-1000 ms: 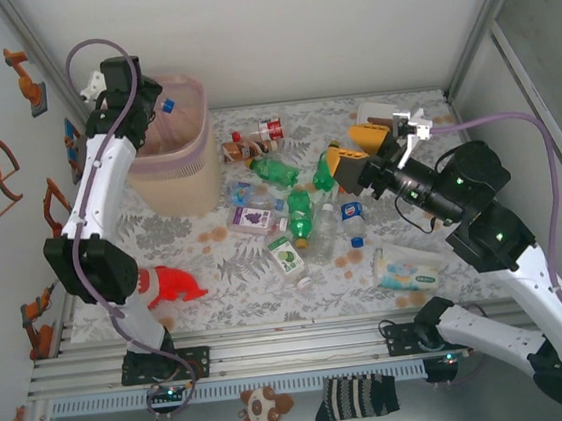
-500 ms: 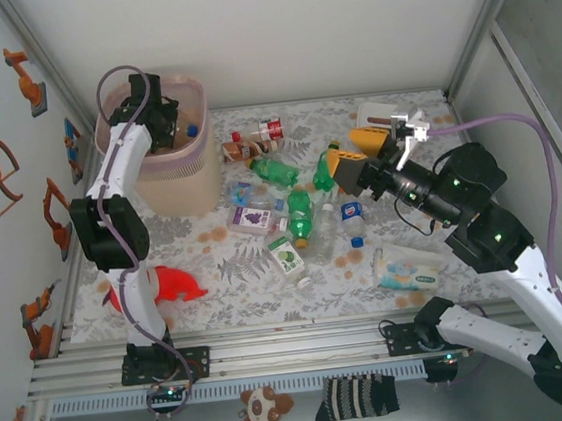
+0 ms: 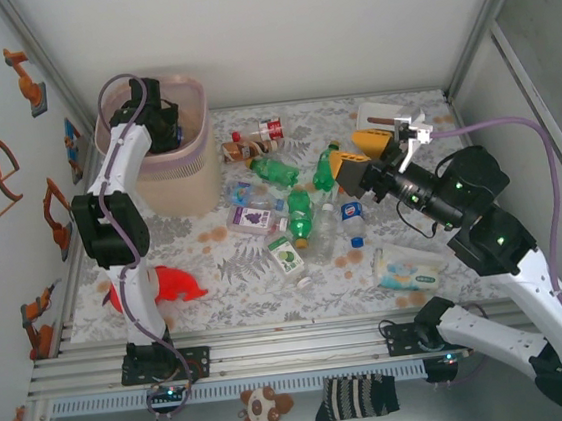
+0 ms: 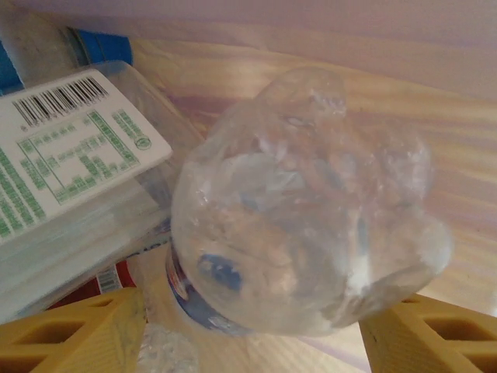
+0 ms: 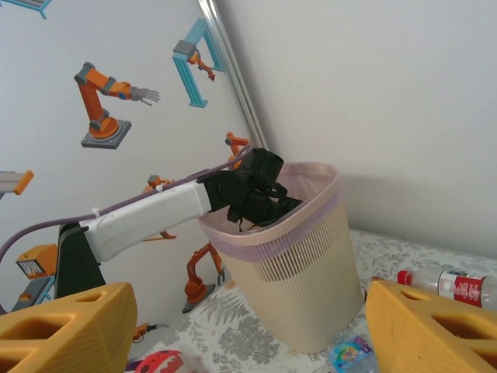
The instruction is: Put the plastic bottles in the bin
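Here a clear bottle lies between the left pincer's parted fingers.

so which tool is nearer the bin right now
Left. The left tool is down inside the mouth of the bin. The right tool hovers over the scattered bottles, well off to the bin's right.

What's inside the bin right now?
The left gripper reaches into the bin, with a clear bottle right in front of it and a barcode-labelled clear bottle beside that. The bin's floor and anything lower are only partly covered by them.
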